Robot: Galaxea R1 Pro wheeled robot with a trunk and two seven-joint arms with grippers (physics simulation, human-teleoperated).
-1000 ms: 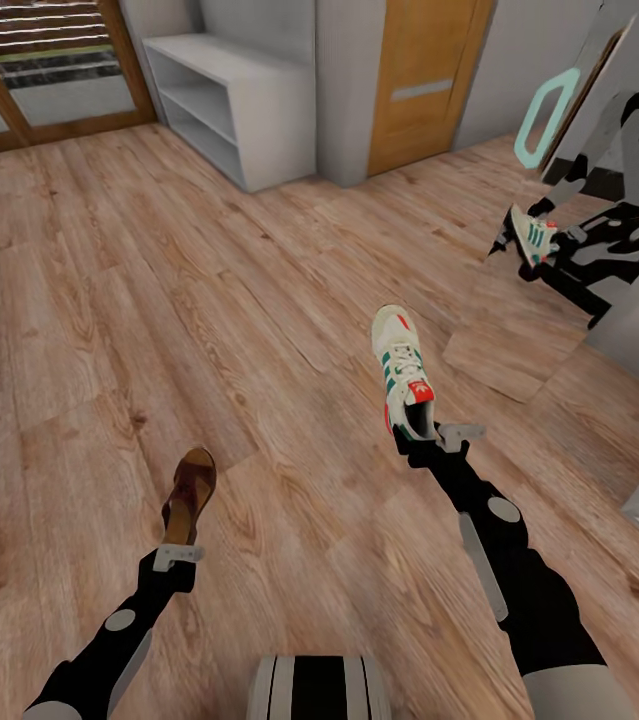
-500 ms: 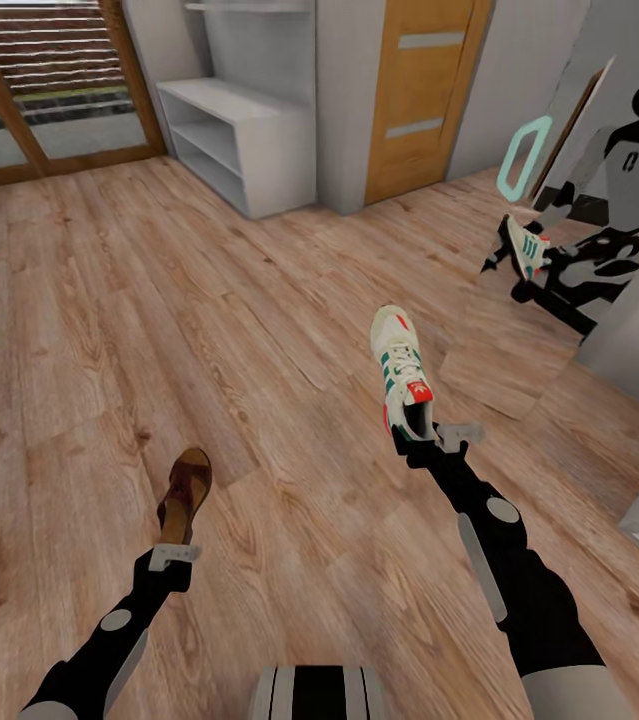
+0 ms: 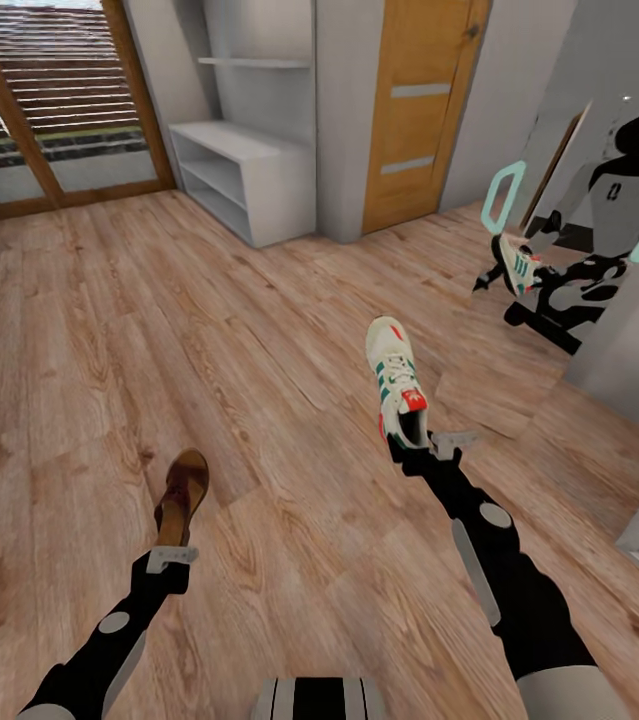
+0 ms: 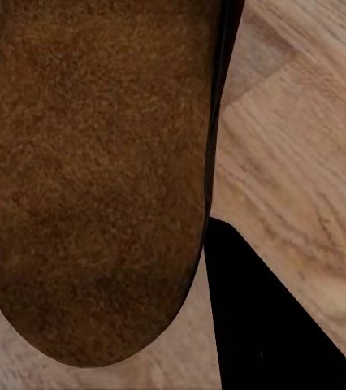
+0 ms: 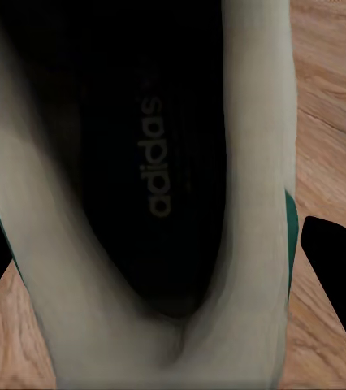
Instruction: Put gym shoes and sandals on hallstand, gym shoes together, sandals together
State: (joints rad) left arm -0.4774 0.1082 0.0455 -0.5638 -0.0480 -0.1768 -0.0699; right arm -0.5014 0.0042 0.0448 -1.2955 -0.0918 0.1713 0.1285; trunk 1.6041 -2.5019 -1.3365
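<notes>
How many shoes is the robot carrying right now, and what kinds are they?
Gym shoes: 1, the white sneaker with green stripes, held by the right end effector.
Sandals: 1, the brown sandal, held by the left end effector.
Total: 2 shoes.
The sneaker seen beside the grey wall at the right is just a mirror reflection.

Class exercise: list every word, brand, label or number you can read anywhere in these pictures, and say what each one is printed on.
"adidas": on the dark insole inside the gym shoe, seen in the right wrist view.
Red tongue label on that shoe in the head view: too small to read.
Sandal footbed: no text shows.
Mirrored shoe in the reflection: no lettering can be made out.
</notes>
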